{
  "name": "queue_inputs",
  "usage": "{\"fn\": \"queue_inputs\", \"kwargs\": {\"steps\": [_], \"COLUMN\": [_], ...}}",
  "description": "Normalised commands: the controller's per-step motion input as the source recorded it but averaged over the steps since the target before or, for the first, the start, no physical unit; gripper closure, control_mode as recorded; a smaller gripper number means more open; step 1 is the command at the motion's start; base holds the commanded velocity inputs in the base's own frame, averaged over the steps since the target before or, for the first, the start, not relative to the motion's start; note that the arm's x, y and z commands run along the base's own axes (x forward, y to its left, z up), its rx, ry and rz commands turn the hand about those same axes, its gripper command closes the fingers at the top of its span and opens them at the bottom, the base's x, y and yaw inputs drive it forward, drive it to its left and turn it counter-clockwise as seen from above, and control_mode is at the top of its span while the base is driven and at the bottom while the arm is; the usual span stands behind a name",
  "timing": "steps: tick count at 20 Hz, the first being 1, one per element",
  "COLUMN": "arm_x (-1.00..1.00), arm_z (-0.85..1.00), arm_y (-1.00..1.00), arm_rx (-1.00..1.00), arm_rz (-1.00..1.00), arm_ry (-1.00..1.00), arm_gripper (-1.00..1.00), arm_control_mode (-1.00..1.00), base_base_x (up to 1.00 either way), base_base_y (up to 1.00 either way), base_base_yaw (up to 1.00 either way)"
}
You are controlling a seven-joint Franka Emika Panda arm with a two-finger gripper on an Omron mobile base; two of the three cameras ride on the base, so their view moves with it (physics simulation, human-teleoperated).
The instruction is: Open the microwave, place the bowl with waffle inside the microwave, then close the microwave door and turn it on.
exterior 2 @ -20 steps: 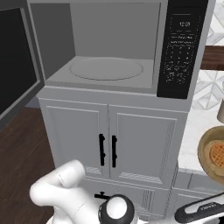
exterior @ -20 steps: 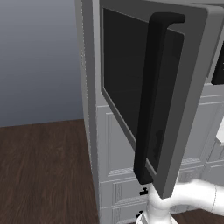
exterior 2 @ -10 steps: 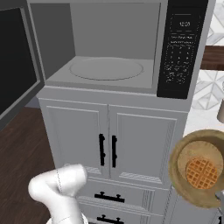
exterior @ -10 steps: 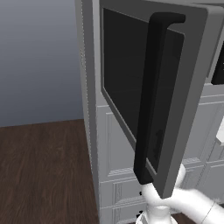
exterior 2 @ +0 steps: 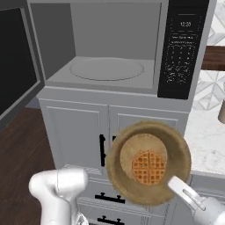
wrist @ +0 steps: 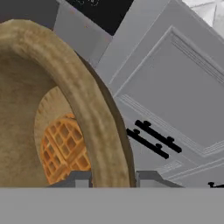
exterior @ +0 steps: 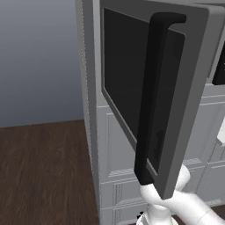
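Bowl [exterior 2: 149, 165] with waffle [exterior 2: 149, 167]: lower centre of right base view, rim clamped by gripper [wrist: 113, 178] (microwave door [exterior: 145, 88] swung open); microwave [exterior 2: 114, 48] above.

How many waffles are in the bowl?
1. A single waffle lies in the middle of the brown bowl that the gripper holds by its rim, in front of the grey cupboard doors below the open microwave.
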Motion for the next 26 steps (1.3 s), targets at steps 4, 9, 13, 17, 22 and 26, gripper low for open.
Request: {"fn": "queue_inputs", "kwargs": {"steps": [4, 9, 13, 17, 22, 26], "arm_x": [0.04, 0.18, 0.43, 0.73, 0.91, 0.87], "arm_z": [0.86, 1.0, 1.0, 0.72, 0.5, 0.1], "arm_y": [1.0, 1.0, 1.0, 1.0, 0.99, 0.63], "arm_rx": [-0.08, -0.13, -0.15, -0.19, -0.15, -0.03], "arm_rz": [0.49, 0.32, 0.09, -0.04, -0.29, -0.41], "arm_ry": [0.02, 0.02, 0.09, 0.19, 0.27, 0.27], "arm_gripper": [1.0, 1.0, 1.0, 1.0, 1.0, 1.0], "arm_control_mode": [-1.0, -1.0, -1.0, -1.0, -1.0, -1.0], "base_base_x": [0.0, 0.0, 0.0, 0.0, 0.0, 0.0], "base_base_y": [0.0, 0.0, 0.0, 0.0, 0.0, 0.0], "base_base_yaw": [0.0, 0.0, 0.0, 0.0, 0.0, 0.0]}}
